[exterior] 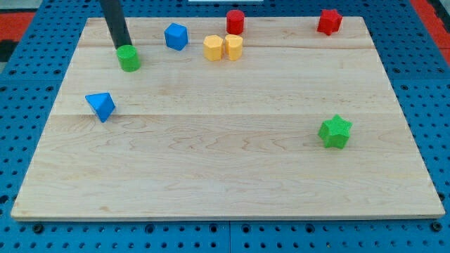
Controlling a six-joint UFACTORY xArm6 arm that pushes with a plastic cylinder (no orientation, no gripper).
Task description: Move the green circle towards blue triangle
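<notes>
The green circle [129, 58] sits near the board's top left. My tip [124, 48] touches its upper left edge, with the dark rod rising toward the view's top. The blue triangle [100, 105] lies below and to the left of the green circle, near the board's left edge, well apart from it.
A blue cube [176, 36] lies right of the green circle. Two yellow blocks [223, 48] sit side by side at top centre, a red cylinder [235, 21] above them. A red star [328, 21] is at top right, a green star [335, 131] at right. The wooden board [225, 176] rests on blue pegboard.
</notes>
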